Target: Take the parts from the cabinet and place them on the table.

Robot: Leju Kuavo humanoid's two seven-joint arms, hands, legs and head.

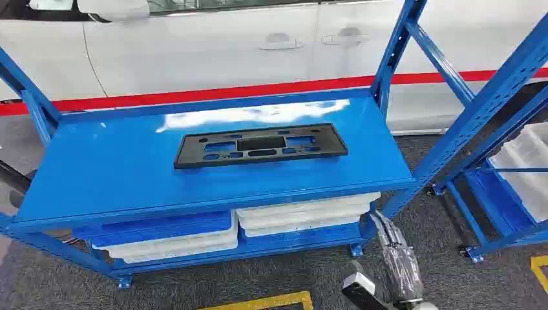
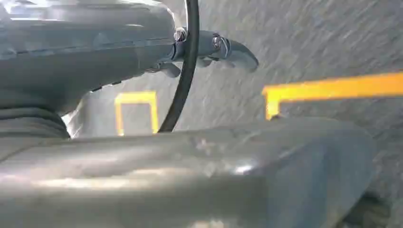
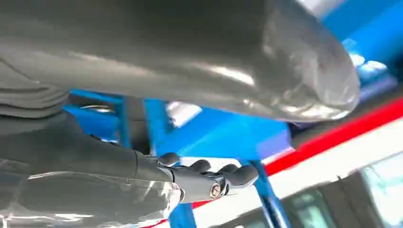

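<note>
We see a flat black plastic part [image 1: 260, 146] lying on the blue metal cabinet [image 1: 129, 174]; at five o'clock our right hand [image 1: 395, 255] hangs empty, fingers loosely apart; our left hand [image 2: 216, 50] likewise holds nothing.

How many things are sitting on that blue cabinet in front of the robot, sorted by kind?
Black plastic part, flat on the top shelf: 1
White trays on the lower shelf: at least 2 stacks, exact count unclear
Blue tray on top of the left white stack: 1
Total: 1 part, plus the stacked trays below.
</note>
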